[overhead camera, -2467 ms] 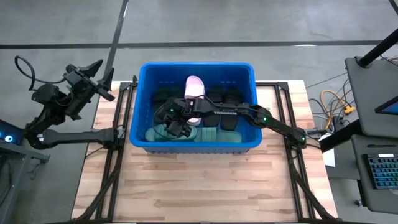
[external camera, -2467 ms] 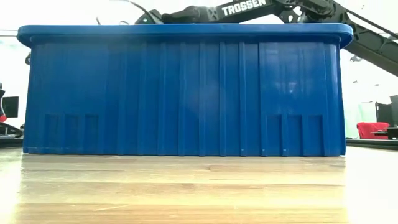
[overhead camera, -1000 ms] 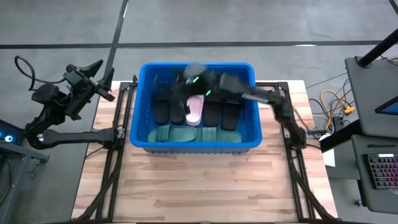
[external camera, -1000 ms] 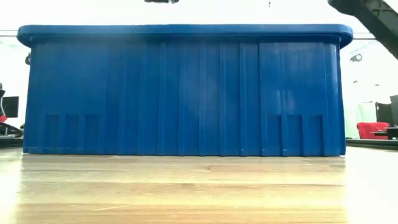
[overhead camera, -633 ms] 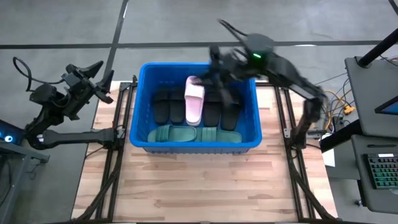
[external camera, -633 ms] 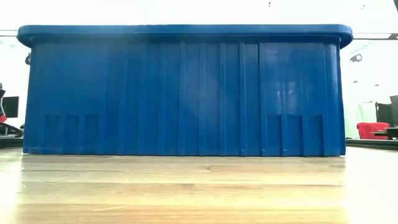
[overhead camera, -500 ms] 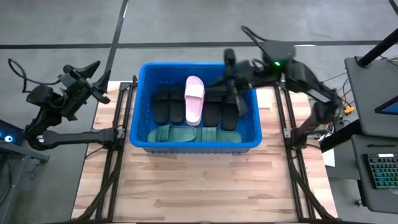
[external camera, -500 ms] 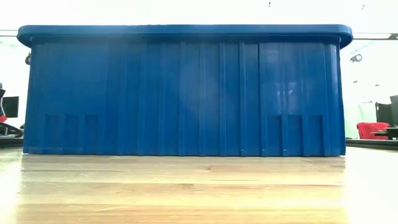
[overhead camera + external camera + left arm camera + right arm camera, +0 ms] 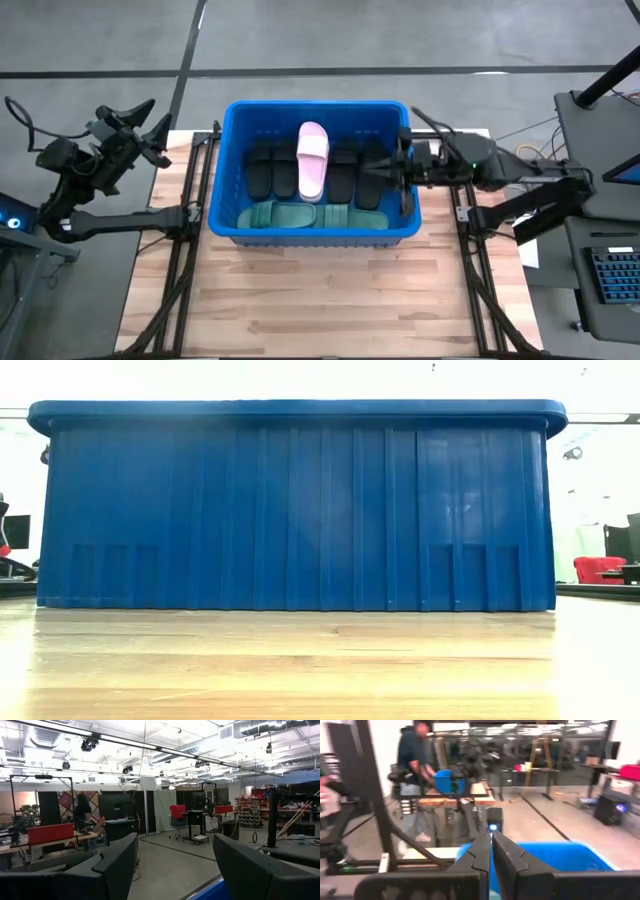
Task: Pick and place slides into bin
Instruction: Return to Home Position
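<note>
Your right gripper [image 9: 491,839] is pinched shut, empty — the slides [image 9: 312,160] lie flat in the bin [image 9: 315,104] beneath it — left gripper [image 9: 175,842] gapes wide, empty.

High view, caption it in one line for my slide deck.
Slides lie in the blue bin; shut right gripper over its right edge, open left gripper at the table's left edge.

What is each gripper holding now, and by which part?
Nothing is held. The left gripper is open and empty, out at the left; the right gripper is shut on nothing, over the right rim of the bin.
</note>
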You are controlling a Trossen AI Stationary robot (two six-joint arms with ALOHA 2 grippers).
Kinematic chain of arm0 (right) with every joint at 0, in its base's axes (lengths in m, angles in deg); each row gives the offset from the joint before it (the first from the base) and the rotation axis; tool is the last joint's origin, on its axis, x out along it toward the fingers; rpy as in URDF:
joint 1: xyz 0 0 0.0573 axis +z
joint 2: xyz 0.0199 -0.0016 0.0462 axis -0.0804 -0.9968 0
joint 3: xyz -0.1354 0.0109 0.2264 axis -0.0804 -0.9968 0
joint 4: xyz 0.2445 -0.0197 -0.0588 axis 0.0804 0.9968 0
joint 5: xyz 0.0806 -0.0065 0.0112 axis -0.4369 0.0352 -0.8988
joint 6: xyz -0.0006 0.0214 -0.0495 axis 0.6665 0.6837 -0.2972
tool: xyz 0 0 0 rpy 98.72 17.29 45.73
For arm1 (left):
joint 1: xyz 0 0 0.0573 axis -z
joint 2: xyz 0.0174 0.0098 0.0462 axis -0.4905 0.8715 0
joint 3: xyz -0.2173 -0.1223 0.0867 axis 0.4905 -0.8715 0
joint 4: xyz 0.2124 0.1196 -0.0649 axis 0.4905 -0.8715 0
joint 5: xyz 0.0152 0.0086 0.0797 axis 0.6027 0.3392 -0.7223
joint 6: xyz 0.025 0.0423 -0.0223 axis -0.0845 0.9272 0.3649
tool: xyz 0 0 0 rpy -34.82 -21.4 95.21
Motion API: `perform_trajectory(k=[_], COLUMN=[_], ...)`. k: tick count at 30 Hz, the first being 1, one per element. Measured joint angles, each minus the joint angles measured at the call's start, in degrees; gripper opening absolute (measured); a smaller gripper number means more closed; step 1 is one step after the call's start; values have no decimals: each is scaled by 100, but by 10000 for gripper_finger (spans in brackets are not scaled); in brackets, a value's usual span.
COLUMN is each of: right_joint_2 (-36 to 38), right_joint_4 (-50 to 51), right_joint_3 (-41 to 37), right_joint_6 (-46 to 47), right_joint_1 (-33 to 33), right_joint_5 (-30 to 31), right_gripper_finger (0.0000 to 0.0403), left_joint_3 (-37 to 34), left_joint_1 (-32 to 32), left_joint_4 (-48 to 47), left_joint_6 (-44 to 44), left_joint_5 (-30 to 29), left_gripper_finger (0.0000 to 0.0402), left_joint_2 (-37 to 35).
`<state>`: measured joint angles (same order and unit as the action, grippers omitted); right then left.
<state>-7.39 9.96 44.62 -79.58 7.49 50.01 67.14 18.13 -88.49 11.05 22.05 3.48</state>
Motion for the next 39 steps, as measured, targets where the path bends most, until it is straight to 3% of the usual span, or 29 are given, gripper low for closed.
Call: perform_trajectory(k=[7, 12, 16, 22, 39], right_joint_2=[1236, 2046, 2704, 3575, 5923], right_joint_4=[-2303, -2557, -3520, -4299, -4699], right_joint_3=[-2445, -3791, -4627, -5570, -7548], right_joint_6=[207, 539, 606, -112, -14], right_joint_1=[-3, -3, 1, -1, -4], right_joint_5=[201, 417, 797, 791, 1393], right_gripper_finger=[9, 9, 9, 8, 8], left_joint_3=[0, 0, 0, 0, 0], left_joint_1=[0, 2, 2, 0, 2], left_joint_4=[-146, -216, -246, -308, -313], left_joint_6=[-4, -7, -4, -7, -7], left_joint_5=[-2, -3, -9, -28, -83], left_gripper_finger=[244, 244, 244, 244, 244], left_joint_2=[2, 17, 17, 17, 17])
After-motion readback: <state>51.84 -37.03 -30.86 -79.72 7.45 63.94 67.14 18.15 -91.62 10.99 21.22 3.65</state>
